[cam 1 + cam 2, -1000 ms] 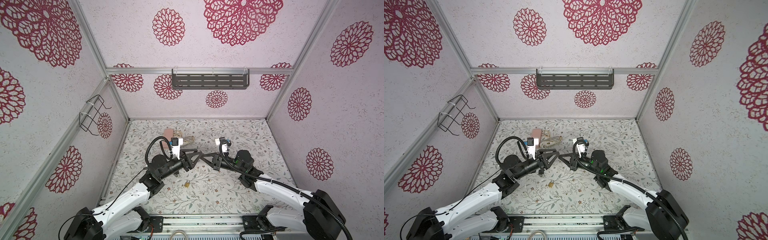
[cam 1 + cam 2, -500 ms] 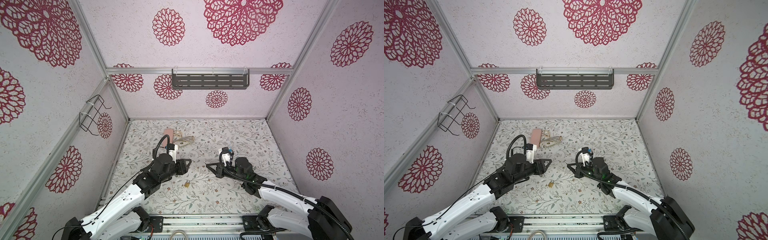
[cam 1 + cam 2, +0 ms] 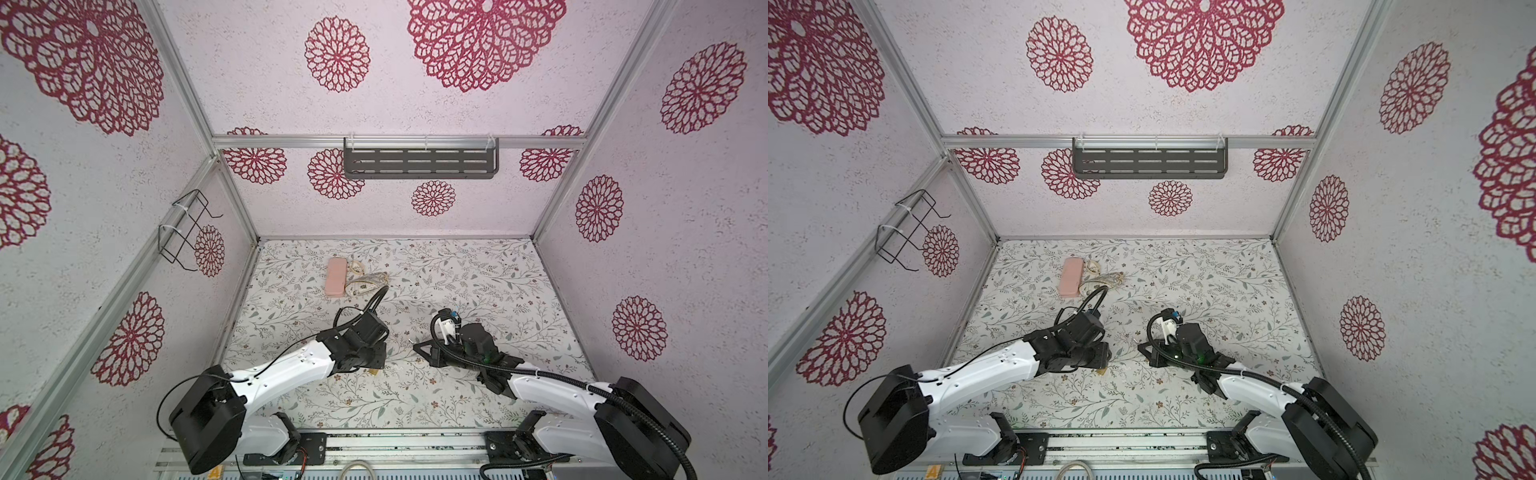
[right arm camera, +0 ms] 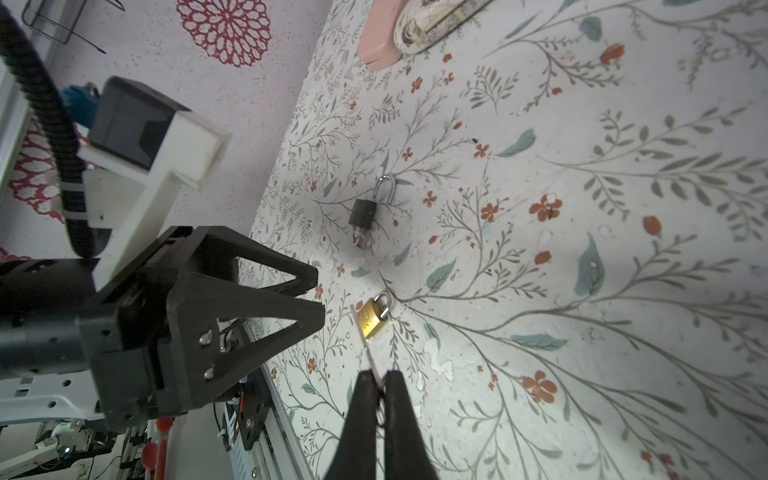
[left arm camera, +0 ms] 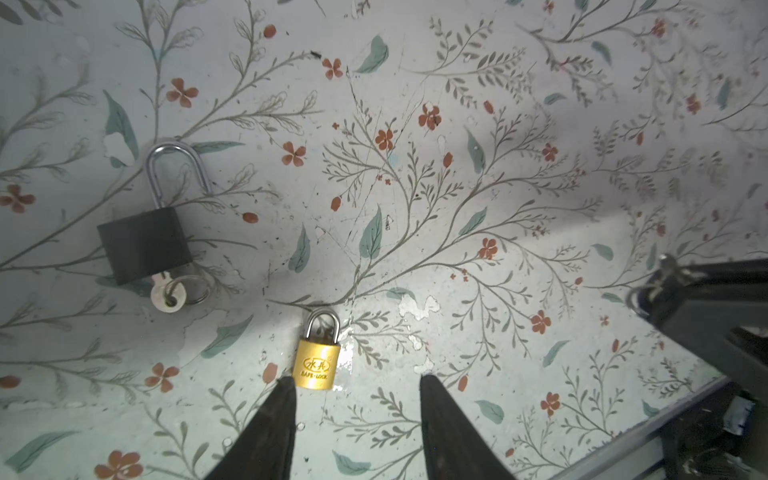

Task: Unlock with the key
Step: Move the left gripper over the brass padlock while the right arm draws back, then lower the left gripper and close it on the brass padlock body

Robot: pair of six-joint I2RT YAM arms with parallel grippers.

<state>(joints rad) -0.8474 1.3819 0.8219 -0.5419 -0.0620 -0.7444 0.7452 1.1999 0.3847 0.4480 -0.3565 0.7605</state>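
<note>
Left wrist view looks straight down on the floral tabletop [image 5: 498,166]. In both top views the left arm [image 3: 286,370] reaches in with its wrist tipped downward, and the right arm [image 3: 552,386] stretches low toward it. Left hand [image 5: 356,379] hangs with jaws apart and nothing between them, fingertips still well above the brass padlock [image 5: 316,361]. Right hand [image 4: 379,372] is pinched tight on the key [image 4: 367,353], blade poking forward, aimed toward that lock but apart from it. Off to one side lies a black padlock [image 5: 145,245], a ringed key [image 5: 168,293] in its base. The brass one lies flat near the front middle, between the hands, shackle seated. It looks small, hard and smooth, likely to skate if nudged, so it is best clamped across its body with the keyhole end left free. That key is thin and stiff, and it may twist in the pinch.
</note>
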